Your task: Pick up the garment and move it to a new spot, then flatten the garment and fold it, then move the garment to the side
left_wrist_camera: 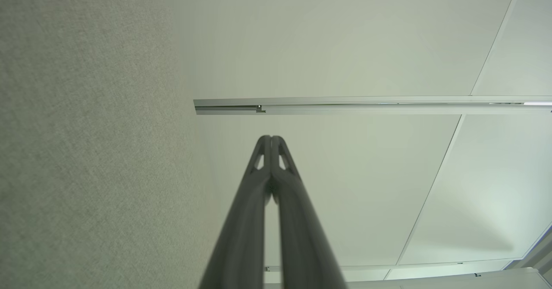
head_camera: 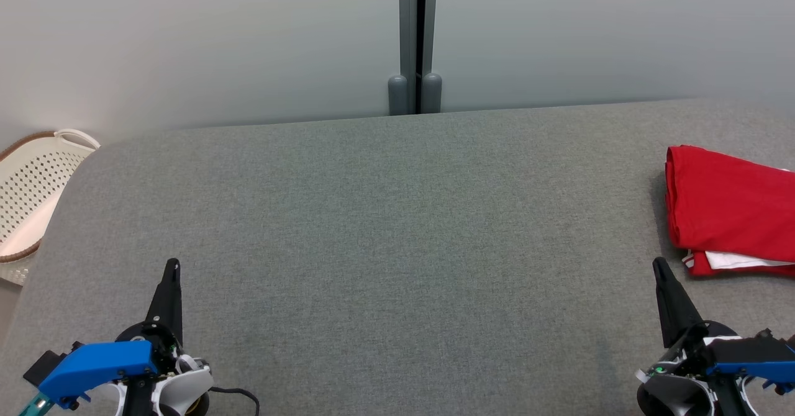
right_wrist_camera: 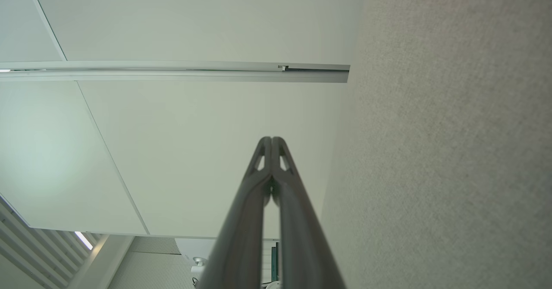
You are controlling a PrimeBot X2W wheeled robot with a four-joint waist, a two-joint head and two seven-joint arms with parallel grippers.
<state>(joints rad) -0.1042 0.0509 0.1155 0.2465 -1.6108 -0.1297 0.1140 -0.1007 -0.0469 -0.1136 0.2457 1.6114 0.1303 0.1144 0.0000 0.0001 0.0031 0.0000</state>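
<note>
Head view takes in a broad grey table (head_camera: 397,248) running up to a pale wall (head_camera: 186,43) with a dark seam at its middle. The garment (head_camera: 726,211) is red with a strip of white at its near edge. It lies folded at the table's far right, partly cut off by the frame. A white perforated basket (head_camera: 31,192) sits beside the table's left edge. The left gripper (head_camera: 172,267) and right gripper (head_camera: 657,266) sit low at either side, the right one near the garment but not touching. In the wrist views both have their jaws pressed together, holding nothing.
</note>
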